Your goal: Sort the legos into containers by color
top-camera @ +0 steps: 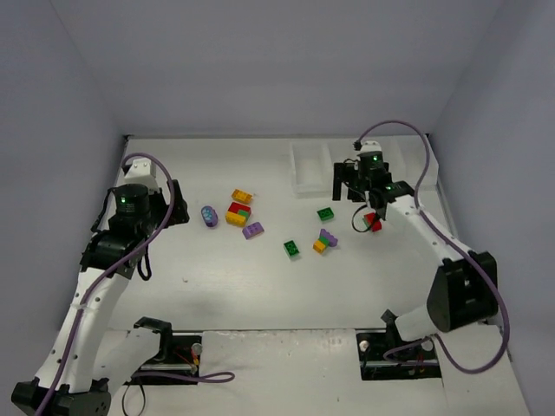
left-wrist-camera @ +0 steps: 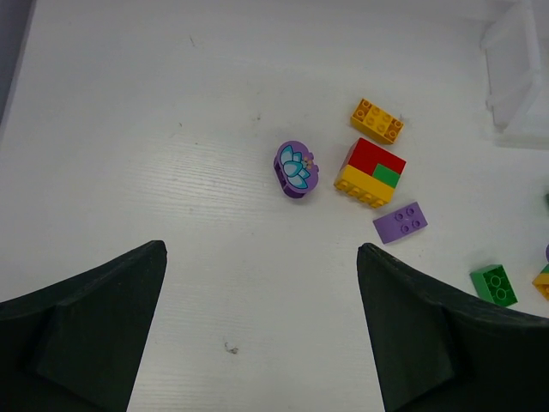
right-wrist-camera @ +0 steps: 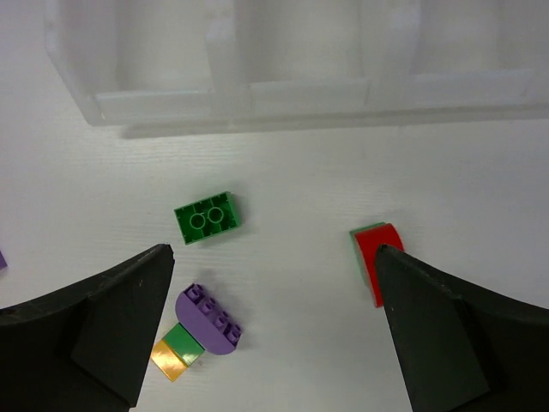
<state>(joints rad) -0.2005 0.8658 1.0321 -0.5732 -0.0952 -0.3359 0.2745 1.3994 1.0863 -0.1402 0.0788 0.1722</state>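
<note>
Legos lie loose mid-table: an orange brick (top-camera: 242,197), a red-yellow-green clump (top-camera: 238,213), a purple oval piece (top-camera: 209,216), a flat purple brick (top-camera: 252,230), two green bricks (top-camera: 291,249) (top-camera: 325,214), a purple-green-orange clump (top-camera: 325,241) and a red-and-green piece (top-camera: 374,223). The white compartment tray (top-camera: 308,169) stands at the back, partly hidden by my right arm. My left gripper (left-wrist-camera: 260,249) is open and empty, short of the purple oval piece (left-wrist-camera: 293,169). My right gripper (right-wrist-camera: 273,249) is open and empty above the table, between the green brick (right-wrist-camera: 207,217) and the red-and-green piece (right-wrist-camera: 375,253).
Grey walls close in the table on the left, back and right. The tray's near wall (right-wrist-camera: 257,94) runs across the top of the right wrist view. Purple cables hang from both arms. The arm bases (top-camera: 165,347) sit at the near edge.
</note>
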